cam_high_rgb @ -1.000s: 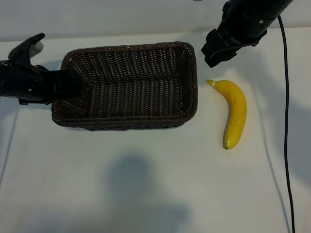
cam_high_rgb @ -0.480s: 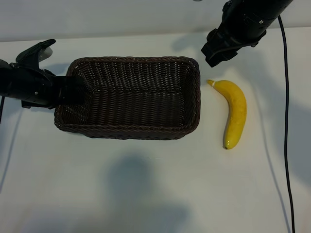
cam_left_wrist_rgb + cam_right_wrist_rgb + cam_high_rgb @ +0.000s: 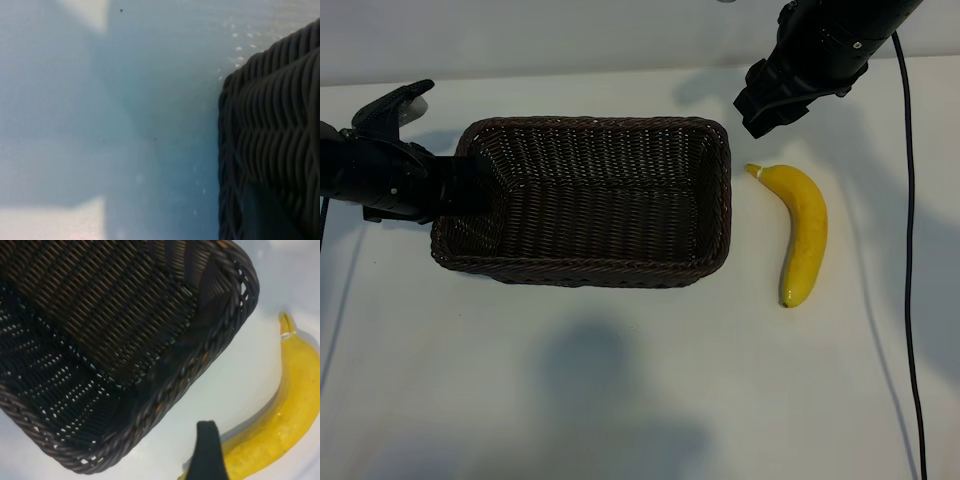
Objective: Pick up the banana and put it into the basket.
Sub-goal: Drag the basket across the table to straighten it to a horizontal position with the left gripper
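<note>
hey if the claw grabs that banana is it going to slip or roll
The banana looks smooth and glossy, so it may slip in a narrow pinch. Its curve, lying flat on the table, probably stops rolling, though it could pivot if pushed near one end.

A plain white, smooth surface [image 3: 640,400] fills most of the exterior view, with soft grey shadows lying across its near part and along its left side. A thin black cable [image 3: 908,250] runs down the right side of it, from the top edge to the bottom edge. Behind the surface stands a pale grey wall [image 3: 570,35].
</note>
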Controlling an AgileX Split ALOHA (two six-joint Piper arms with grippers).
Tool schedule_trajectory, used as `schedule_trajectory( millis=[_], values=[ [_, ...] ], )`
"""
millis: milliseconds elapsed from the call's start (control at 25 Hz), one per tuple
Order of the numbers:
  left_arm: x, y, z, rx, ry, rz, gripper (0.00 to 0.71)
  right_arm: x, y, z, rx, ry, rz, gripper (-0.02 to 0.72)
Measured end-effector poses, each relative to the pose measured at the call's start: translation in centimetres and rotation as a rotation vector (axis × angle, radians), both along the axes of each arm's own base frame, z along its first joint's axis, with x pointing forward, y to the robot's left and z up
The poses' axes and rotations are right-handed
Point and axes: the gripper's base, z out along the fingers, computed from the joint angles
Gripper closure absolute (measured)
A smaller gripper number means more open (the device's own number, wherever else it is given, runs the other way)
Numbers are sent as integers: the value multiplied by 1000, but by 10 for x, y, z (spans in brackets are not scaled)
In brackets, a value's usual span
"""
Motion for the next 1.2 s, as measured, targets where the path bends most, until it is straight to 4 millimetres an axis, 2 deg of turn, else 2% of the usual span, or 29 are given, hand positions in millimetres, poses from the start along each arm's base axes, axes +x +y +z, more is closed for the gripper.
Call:
schedule_trajectory(
  millis=[80,160,400,480,920,1200],
  values=[
    [0,0,0,-1,1,0,538,0,0,0,0,0,0,152],
    [0,0,0,-5,4,0,497,0,0,0,0,0,0,153],
    [-2,-2,0,-32,24,-2,150,0,0,0,0,1,0,153],
    [-2,-3,0,-35,27,-3,106,0,0,0,0,1,0,153],
    [-10,-3,20,-13,34,-36,103,0,0,0,0,1,0,153],
    [-19,1,43,38,19,-40,105,0,0,0,-1,2,0,153]
  ],
)
